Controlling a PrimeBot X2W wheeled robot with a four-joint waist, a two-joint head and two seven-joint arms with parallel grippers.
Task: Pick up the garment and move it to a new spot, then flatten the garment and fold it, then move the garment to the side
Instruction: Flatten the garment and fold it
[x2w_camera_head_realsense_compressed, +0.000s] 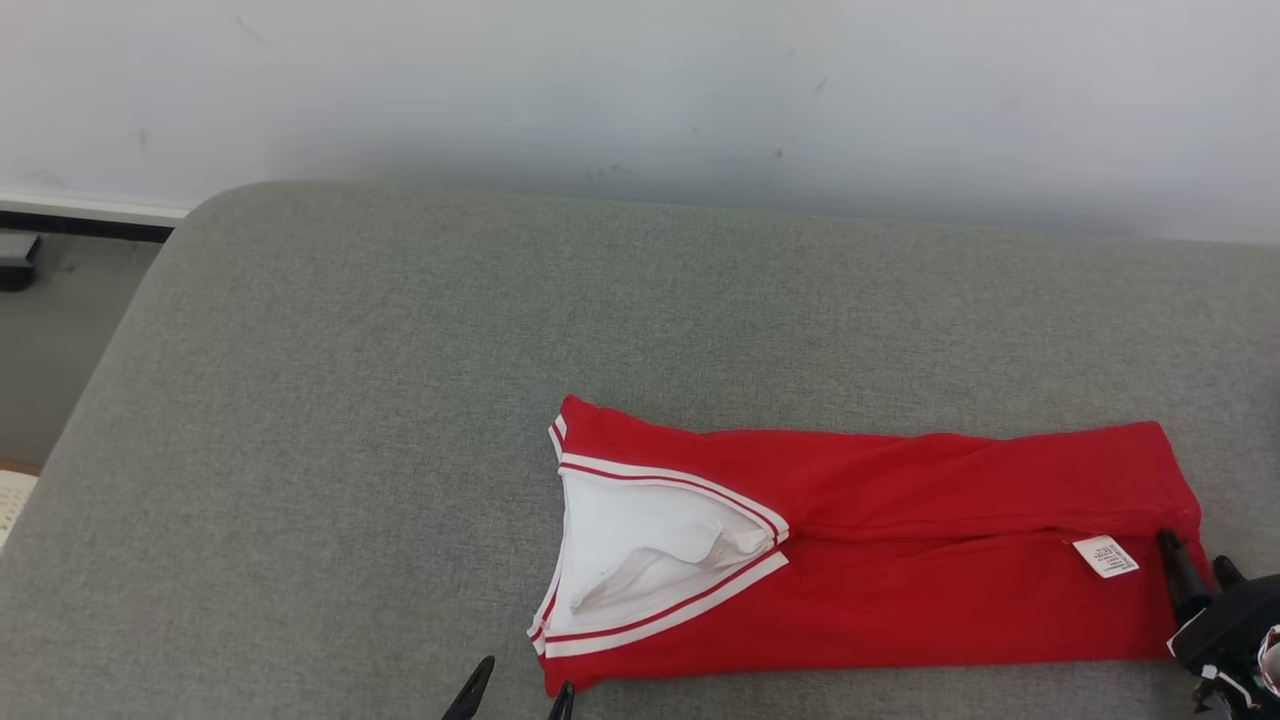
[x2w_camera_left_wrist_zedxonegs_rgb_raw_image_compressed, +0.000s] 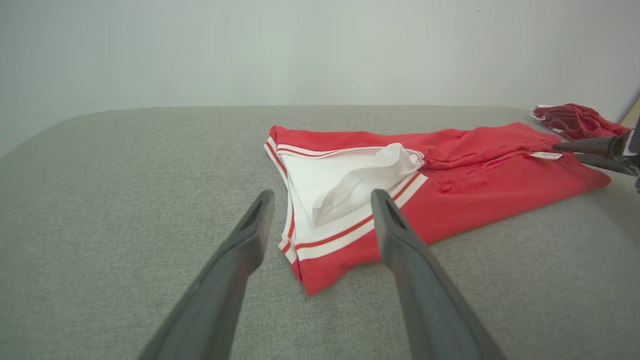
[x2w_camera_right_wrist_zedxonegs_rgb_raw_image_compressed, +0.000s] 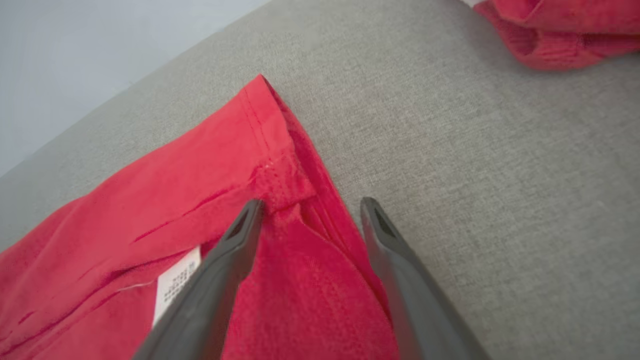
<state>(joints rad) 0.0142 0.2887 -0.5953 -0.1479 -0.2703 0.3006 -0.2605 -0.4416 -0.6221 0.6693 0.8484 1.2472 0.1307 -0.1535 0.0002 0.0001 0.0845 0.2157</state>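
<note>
Red V-neck shirt (x2w_camera_head_realsense_compressed: 950, 560) lies folded lengthwise on the grey cushion (x2w_camera_head_realsense_compressed: 400, 350); left gripper (x2w_camera_head_realsense_compressed: 525, 680) gapes near its collar, right gripper (x2w_camera_head_realsense_compressed: 1193, 553) spread wide at the right hem

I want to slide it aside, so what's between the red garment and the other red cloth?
Just bare grey cushion; the right wrist view shows that gap between the garment and the crumpled cloth.
</note>
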